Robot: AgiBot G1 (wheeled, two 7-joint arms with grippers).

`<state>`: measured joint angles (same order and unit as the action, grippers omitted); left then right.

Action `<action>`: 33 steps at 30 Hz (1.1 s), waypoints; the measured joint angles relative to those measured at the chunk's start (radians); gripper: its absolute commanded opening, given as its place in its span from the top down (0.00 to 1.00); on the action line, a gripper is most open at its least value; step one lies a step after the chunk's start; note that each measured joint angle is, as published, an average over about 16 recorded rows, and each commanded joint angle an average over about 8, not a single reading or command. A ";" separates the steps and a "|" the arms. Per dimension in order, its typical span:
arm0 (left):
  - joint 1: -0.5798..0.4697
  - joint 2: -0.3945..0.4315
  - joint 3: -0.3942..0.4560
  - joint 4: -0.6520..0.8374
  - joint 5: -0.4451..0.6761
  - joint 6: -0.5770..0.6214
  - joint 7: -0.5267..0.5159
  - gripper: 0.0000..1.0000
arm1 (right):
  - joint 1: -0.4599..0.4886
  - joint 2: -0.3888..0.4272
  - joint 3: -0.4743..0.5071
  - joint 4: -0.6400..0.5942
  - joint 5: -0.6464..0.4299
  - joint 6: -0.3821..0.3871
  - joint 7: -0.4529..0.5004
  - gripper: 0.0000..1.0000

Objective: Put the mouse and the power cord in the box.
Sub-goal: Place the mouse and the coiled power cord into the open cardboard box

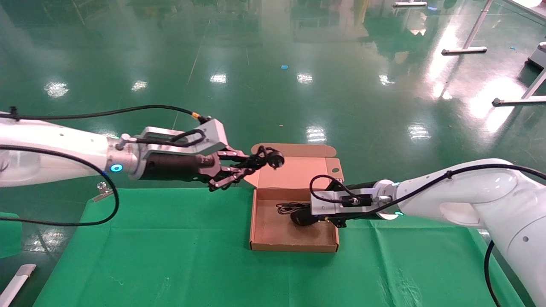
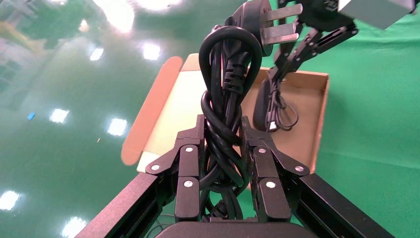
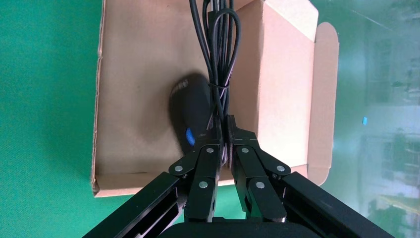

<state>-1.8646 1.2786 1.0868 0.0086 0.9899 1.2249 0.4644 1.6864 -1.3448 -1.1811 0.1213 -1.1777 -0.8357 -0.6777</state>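
Note:
The brown cardboard box (image 1: 294,246) lies open on the green cloth, lid (image 1: 298,170) raised at the back. Low inside it is the black mouse (image 1: 300,218) with its blue wheel (image 3: 189,135). My right gripper (image 1: 316,218) reaches into the box and is shut on the mouse's thin bundled cable (image 3: 220,49), right beside the mouse (image 3: 190,106). My left gripper (image 1: 249,167) hovers above the box's far left corner, shut on the bundled power cord (image 1: 264,158). The cord (image 2: 225,99) stands up between the fingers (image 2: 188,163), plug (image 2: 257,27) at its tip.
Green cloth (image 1: 170,256) covers the table on both sides of the box. A white object (image 1: 17,277) lies off the near left corner, and a small metal bracket (image 1: 102,189) sits at the cloth's far left edge. Beyond is shiny green floor.

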 measured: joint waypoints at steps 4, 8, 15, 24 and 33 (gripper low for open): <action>0.000 0.024 0.012 -0.014 0.017 -0.010 -0.005 1.00 | -0.001 0.006 0.003 -0.002 0.006 0.012 -0.001 0.00; 0.004 0.047 0.026 -0.040 0.036 -0.027 -0.018 1.00 | 0.005 0.020 0.008 -0.008 0.015 0.008 -0.012 0.00; 0.029 0.078 0.062 -0.135 0.077 -0.092 -0.064 1.00 | 0.051 0.077 0.021 -0.016 0.034 -0.064 -0.063 0.00; 0.112 0.093 0.140 -0.347 0.131 -0.306 -0.149 1.00 | 0.162 0.193 0.034 -0.029 0.047 -0.179 -0.145 0.00; 0.198 0.096 0.247 -0.510 0.172 -0.523 -0.232 1.00 | 0.222 0.274 0.034 -0.060 0.043 -0.227 -0.176 0.00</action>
<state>-1.6669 1.3742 1.3336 -0.5014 1.1623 0.7015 0.2326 1.9087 -1.0708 -1.1474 0.0609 -1.1351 -1.0623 -0.8541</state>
